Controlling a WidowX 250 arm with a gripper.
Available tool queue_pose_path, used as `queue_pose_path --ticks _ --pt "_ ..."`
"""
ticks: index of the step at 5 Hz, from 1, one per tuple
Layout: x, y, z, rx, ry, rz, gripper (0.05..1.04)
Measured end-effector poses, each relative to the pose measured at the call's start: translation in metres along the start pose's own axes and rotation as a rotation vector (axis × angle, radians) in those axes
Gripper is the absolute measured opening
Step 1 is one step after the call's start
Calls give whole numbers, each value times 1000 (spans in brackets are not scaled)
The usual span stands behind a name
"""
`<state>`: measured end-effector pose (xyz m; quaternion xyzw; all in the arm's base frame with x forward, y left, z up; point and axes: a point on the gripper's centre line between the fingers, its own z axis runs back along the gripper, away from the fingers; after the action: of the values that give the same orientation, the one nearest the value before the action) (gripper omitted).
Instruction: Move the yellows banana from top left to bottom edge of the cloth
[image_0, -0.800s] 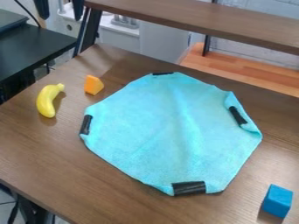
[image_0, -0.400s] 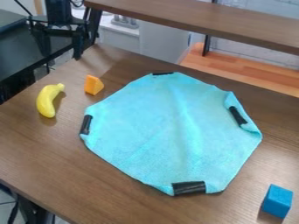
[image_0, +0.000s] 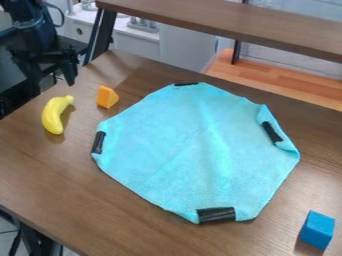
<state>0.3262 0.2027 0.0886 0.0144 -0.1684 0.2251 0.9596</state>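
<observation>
My gripper (image_0: 52, 85) hangs at the upper left, open, its two fingers apart with nothing between them. Just below it, a yellow banana (image_0: 53, 116) lies on the brown table near the left edge, its stem end pointing up and to the right. The banana and the gripper appear to be apart. A light blue cloth (image_0: 194, 150) is spread over the middle of the table, to the right of the banana, with black strips on several of its edges.
An orange wedge block (image_0: 106, 97) stands between the banana and the cloth's upper left side. At the lower right is a blue block (image_0: 316, 229). A raised brown shelf (image_0: 227, 20) crosses above the table's back edge, with a dark support at its left.
The gripper has come down from the top edge into fuller view and then shifted left and lower, closer to the banana. The banana, blocks and cloth have stayed in place.
</observation>
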Motion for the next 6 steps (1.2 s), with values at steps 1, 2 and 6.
queue_pose_path --ticks 1,2,6 --pt "1 6 -7 -21 -60 29 1001" --pt "-3 18 -30 -7 -30 79 1001" --pt "-3 36 -72 108 -56 176 1001"
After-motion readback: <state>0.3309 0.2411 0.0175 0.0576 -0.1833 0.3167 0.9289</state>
